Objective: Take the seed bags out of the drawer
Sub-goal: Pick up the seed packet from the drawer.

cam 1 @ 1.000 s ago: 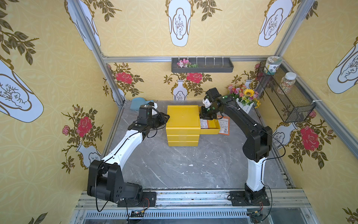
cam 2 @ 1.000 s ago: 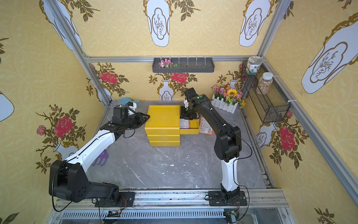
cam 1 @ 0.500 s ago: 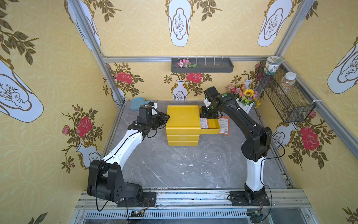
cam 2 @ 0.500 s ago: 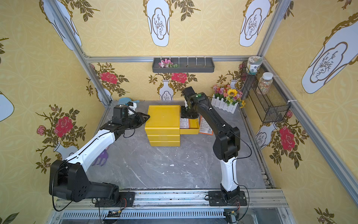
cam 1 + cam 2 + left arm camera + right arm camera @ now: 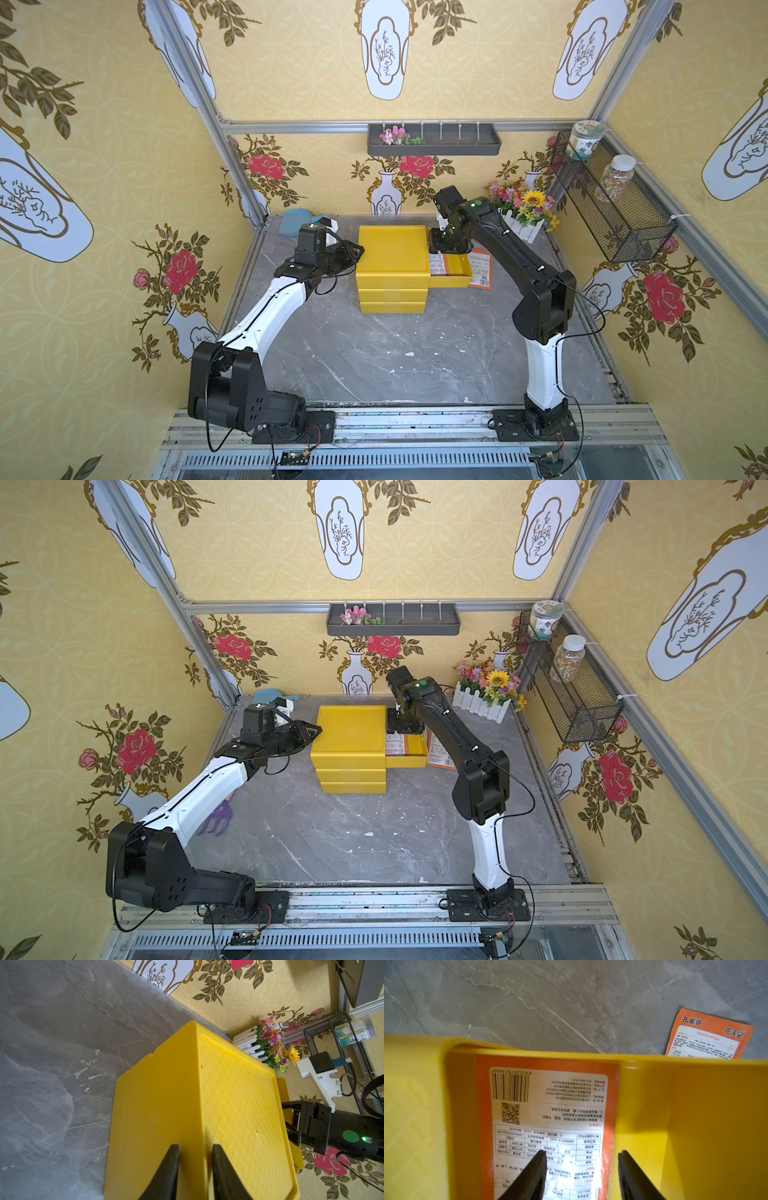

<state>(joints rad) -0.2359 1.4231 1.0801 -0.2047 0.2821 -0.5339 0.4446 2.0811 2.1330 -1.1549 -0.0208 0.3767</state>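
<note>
So the yellow plastic three-drawer cabinet [image 5: 392,253] sits in the middle of the grey marble tabletop [image 5: 374,353], with its top drawer [image 5: 451,282] standing open toward the right arm's side. One flat, orange-bordered seed bag [image 5: 550,1105] lies in that drawer, white barcode back up, on the side nearest the cabinet. The right fingers [image 5: 533,1178] are spread apart just above it and hold nothing. One tip is over the bag's white panel, the other over bare yellow drawer floor beside it. A second seed bag [image 5: 710,1036], same orange kind, lies flat on the tabletop just outside the drawer's far end. The left fingers [image 5: 168,1174] are pinched onto the cabinet's top edge on the opposite side.
</note>
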